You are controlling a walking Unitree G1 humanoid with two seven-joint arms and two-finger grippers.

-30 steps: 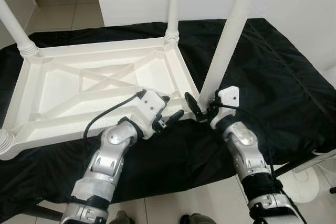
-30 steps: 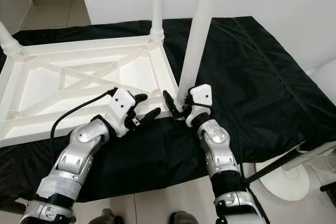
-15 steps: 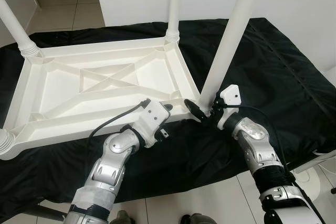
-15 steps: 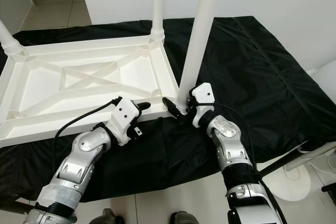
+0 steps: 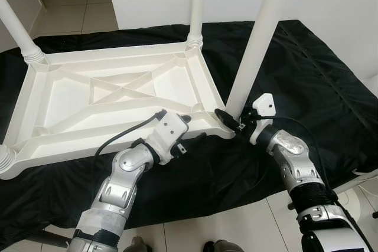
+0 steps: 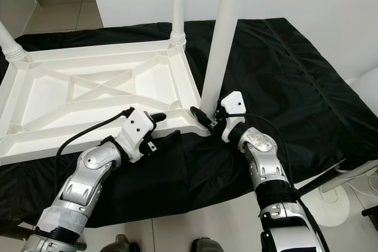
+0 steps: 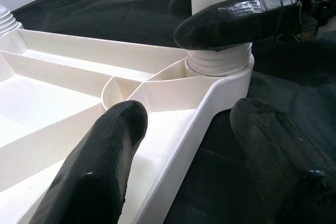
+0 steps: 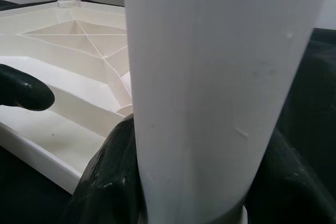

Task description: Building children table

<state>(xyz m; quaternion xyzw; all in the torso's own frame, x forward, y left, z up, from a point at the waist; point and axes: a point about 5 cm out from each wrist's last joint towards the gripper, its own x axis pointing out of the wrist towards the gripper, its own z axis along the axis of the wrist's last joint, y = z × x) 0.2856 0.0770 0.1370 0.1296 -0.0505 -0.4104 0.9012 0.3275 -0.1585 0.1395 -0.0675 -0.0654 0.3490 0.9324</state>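
**Last leg seated in its corner, tightening still to judge**

My right end effector (image 5: pixel 231 120) is pinching the near leg (image 5: pixel 258 39) right at its base, one finger on each side of the white tube; the right wrist view shows both fingers (image 8: pixel 107 179) pressed against it. Directly under that grip the leg's ribbed collar sits in the corner socket (image 7: pixel 220 66) of the upturned tabletop (image 5: pixel 112 101).

My left end effector (image 5: pixel 188 132) is just beside it, fingers spread and straddling the tabletop's near rim: one finger over the inside of the frame, the other outside over the black cloth (image 5: pixel 307 69). It looks like a brace rather than a firm clamp; I cannot tell whether either finger actually touches the rim.

Outward from there, the tabletop lies underside up on the cloth-covered table. Beyond my right end effector a second leg (image 5: pixel 196 4) stands in the far corner. Far across from my left end effector a third leg (image 5: pixel 18 30) rises from its corner, and a ribbed collar (image 5: pixel 5 160) marks the fourth at the near corner on that side.

My judgement: all four legs are in place, and the near one is the last being worked. From these views I can't confirm it is fully home. What seems left is finishing the tightening, letting go, then turning the piece onto its legs.
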